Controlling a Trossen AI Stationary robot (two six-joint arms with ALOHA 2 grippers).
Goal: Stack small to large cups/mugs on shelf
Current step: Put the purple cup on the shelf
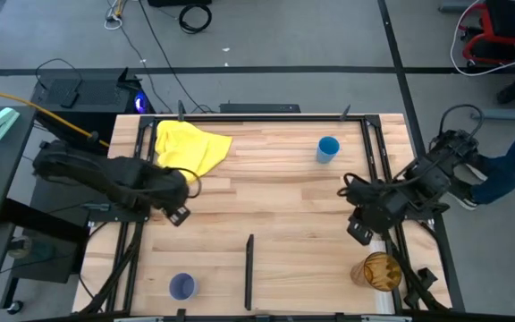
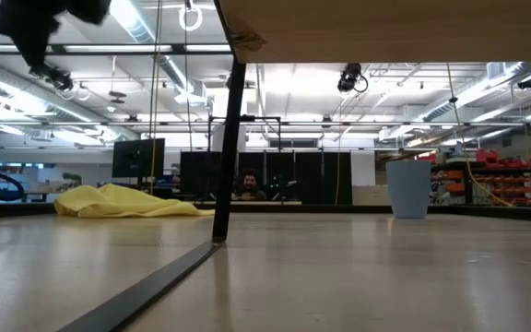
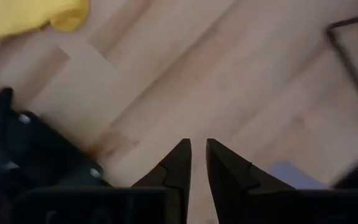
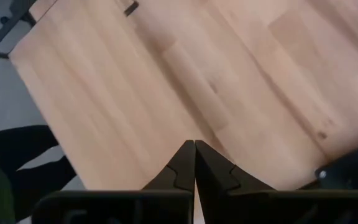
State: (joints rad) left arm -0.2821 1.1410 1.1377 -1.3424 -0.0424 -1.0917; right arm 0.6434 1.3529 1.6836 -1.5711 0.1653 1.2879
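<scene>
In the high view three cups stand upright on the wooden table. The small blue cup is far right of centre and also shows in the low view. The lavender cup stands near the near edge, left. The amber tumbler is at the near right corner. My left gripper hovers over the table's left side, shut but for a narrow slit, with the lavender cup on its near side. My right gripper hovers just far-left of the tumbler, shut and holding nothing.
A crumpled yellow cloth lies at the far left corner. A thin dark upright stands at the near centre and carries a board overhead in the low view. Dark rails edge the table. A person stands beyond the right edge.
</scene>
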